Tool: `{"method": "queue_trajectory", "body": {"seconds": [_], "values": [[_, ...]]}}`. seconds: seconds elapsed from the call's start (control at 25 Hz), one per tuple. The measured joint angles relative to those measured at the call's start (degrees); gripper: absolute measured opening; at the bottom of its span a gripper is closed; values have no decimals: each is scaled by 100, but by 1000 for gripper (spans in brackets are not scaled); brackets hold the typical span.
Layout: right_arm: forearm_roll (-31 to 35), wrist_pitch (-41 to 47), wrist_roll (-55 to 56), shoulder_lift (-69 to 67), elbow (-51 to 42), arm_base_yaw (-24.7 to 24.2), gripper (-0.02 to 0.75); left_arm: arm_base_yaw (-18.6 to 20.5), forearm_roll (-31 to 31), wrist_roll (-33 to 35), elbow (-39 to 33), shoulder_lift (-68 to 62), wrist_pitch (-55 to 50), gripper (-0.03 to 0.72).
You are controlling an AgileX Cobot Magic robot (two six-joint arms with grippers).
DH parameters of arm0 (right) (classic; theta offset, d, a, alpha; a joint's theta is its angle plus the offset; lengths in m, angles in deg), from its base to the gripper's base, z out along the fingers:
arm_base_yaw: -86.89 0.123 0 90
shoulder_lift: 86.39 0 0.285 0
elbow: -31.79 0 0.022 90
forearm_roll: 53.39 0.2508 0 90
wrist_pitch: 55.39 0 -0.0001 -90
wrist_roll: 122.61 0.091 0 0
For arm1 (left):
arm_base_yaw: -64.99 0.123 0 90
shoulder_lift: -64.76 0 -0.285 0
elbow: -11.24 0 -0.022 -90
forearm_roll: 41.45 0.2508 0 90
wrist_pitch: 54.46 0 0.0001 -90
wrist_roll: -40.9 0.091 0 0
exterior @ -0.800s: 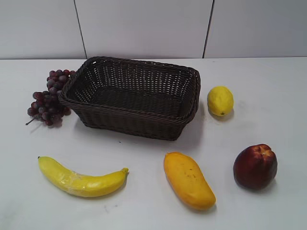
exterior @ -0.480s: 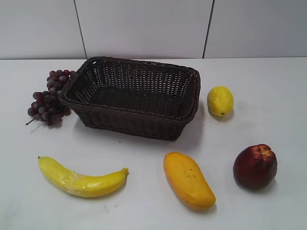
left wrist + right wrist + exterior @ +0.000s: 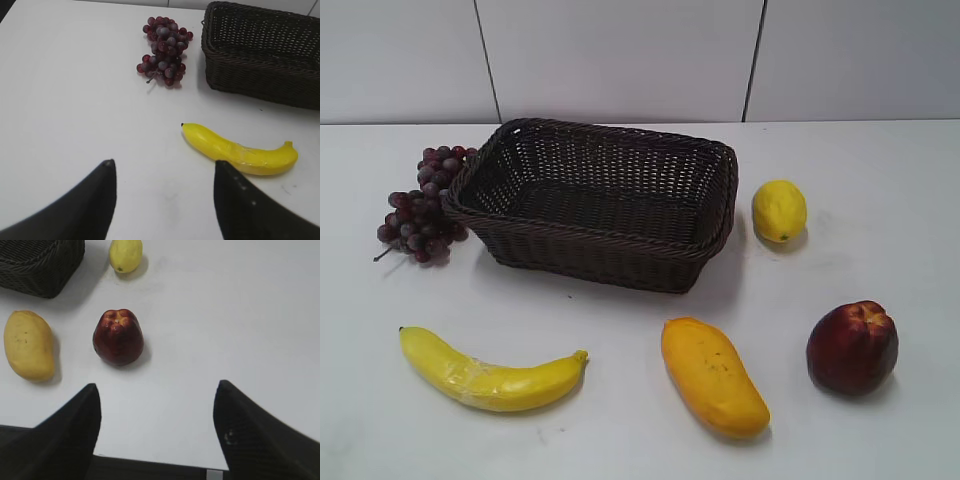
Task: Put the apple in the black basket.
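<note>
The dark red apple (image 3: 852,347) sits on the white table at the front right; it also shows in the right wrist view (image 3: 118,337). The black basket (image 3: 595,203) stands empty at the back centre; its corner shows in the right wrist view (image 3: 42,262) and its side in the left wrist view (image 3: 262,52). My right gripper (image 3: 156,390) is open and empty, near the table's front edge, short of the apple. My left gripper (image 3: 164,167) is open and empty above bare table. Neither gripper shows in the exterior view.
A lemon (image 3: 779,210) lies right of the basket. A mango (image 3: 712,376) lies left of the apple. A banana (image 3: 490,372) lies at the front left. A grape bunch (image 3: 422,205) lies left of the basket. The table's front edge (image 3: 150,455) is under the right gripper.
</note>
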Motion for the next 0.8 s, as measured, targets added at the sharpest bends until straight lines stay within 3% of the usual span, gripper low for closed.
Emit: {"method": "queue_trajectory", "body": {"seconds": [0.8], "values": [[8, 571, 794, -3850, 1486, 0, 516, 0, 0, 0, 0, 0, 0, 462]]}}
